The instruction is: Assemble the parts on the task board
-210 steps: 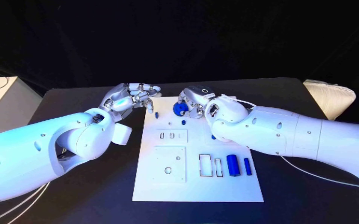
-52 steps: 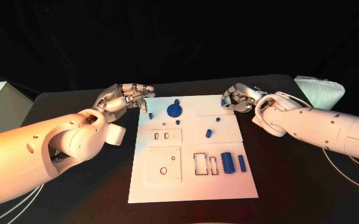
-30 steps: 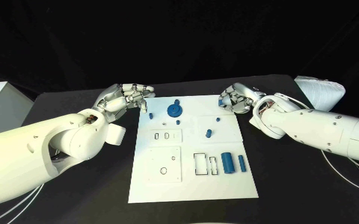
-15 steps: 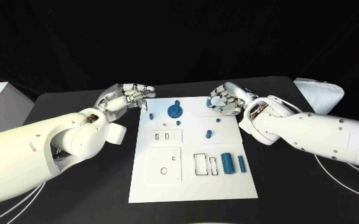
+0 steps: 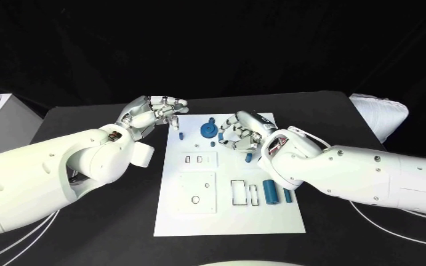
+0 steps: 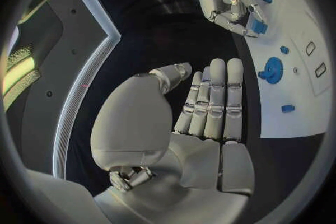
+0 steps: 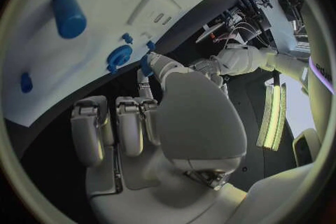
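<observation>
I have the task board (image 5: pixel 233 220) lying flat in the middle of the black table (image 5: pixel 106 229), its long sides running away from me. My left hand (image 5: pixel 158 111) sits just off the board's far left corner, over the bare table; its fingers lie straight and side by side with the thumb bent across in front of them, and there is nothing in it. My right hand (image 5: pixel 238 132) is over the far half of the board, fingers curled in. From the left wrist camera I see that hand (image 6: pixel 229 4) with a small blue part (image 6: pixel 258 27) at its fingertips, so I read it as pinching that part; from the head camera the part itself is in plain view at the fingertips.

On the board, the blue gear-like disc (image 5: pixel 208 130) stands near the far edge, just beside the right hand on its left side, with a small blue peg (image 5: pixel 211 120) just beyond it. Another small blue peg (image 5: pixel 181 135) stands near the board's left edge, close to the left hand but apart from it. Toward the right edge of the board, nearer me, the thick blue cylinder (image 5: pixel 269 191) lies on its side with the thin blue bar (image 5: pixel 287 195) parallel just beside it. Left of those are two outlined rectangular slots (image 5: pixel 239 193), and further left a raised square plate (image 5: pixel 199 193) with an oval hole in it. The right wrist camera also catches the cylinder (image 7: pixel 69 12) and the disc (image 7: pixel 118 57) on the white surface
</observation>
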